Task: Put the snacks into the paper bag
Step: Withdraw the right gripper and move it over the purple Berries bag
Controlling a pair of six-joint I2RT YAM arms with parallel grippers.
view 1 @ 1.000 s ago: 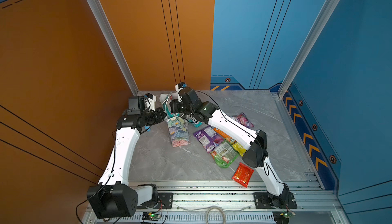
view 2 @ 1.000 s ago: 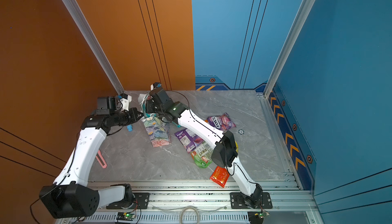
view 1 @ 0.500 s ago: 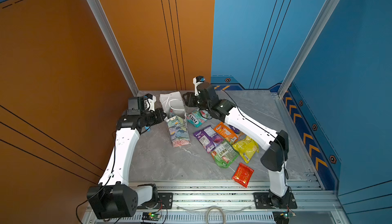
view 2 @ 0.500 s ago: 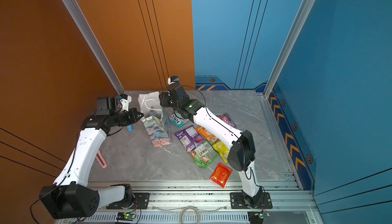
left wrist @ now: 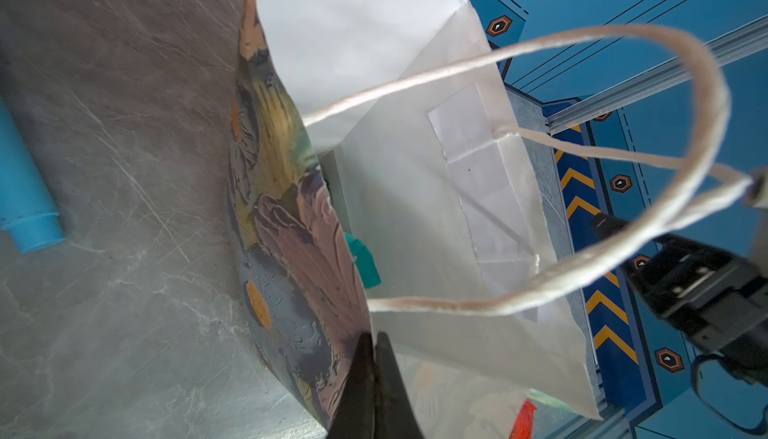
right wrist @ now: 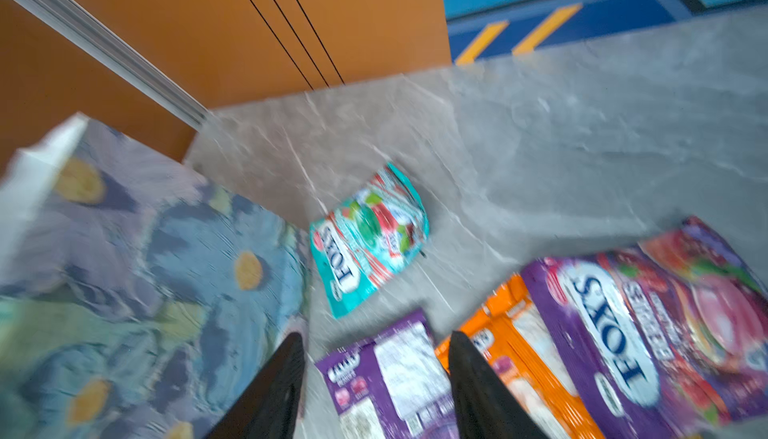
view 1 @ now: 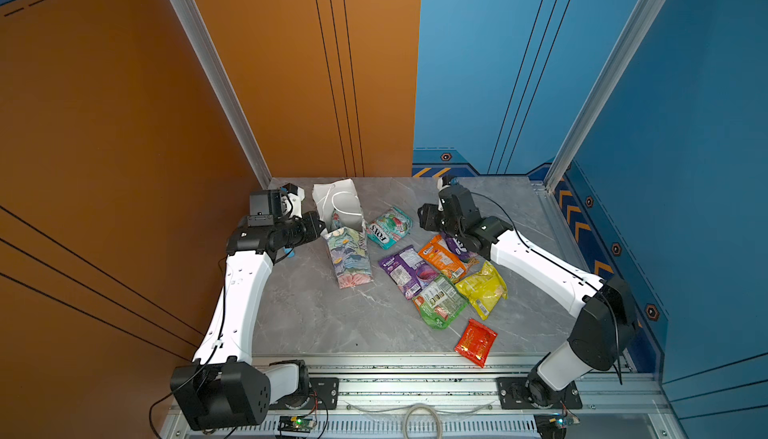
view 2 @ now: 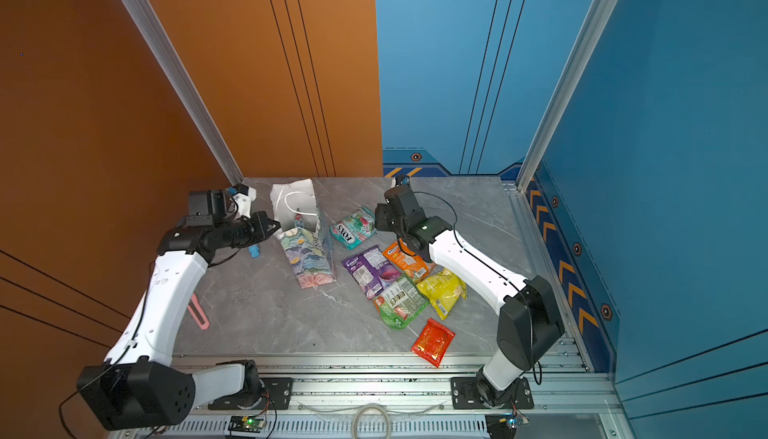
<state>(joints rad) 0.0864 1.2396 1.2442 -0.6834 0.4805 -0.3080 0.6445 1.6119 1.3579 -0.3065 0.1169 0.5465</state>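
Note:
The paper bag (view 1: 349, 256) (view 2: 309, 256) stands upright with its white mouth open. My left gripper (left wrist: 372, 337) (view 1: 319, 228) is shut on the bag's side rim. A teal packet (left wrist: 365, 258) lies inside the bag. The other snacks lie to the bag's right: a teal FOX'S packet (view 1: 388, 227) (right wrist: 365, 237), a purple one (view 1: 407, 270), orange (view 1: 442, 257), green (view 1: 440, 302), yellow (view 1: 484, 289) and red (view 1: 476, 341). A purple FOX'S packet (right wrist: 648, 333) is partly under my right arm. My right gripper (right wrist: 374, 335) (view 1: 423, 217) hangs open and empty above the purple and orange packets.
A light-blue stick (view 2: 253, 251) (left wrist: 20, 192) lies on the grey table beside the left wrist. A pink object (view 2: 197, 312) lies near the left arm's white link. Orange and blue walls close the back and both sides.
My right gripper has pulled back from over the bag's mouth to the right, above the packets, and its jaws have widened. The left gripper and the bag have stayed put.

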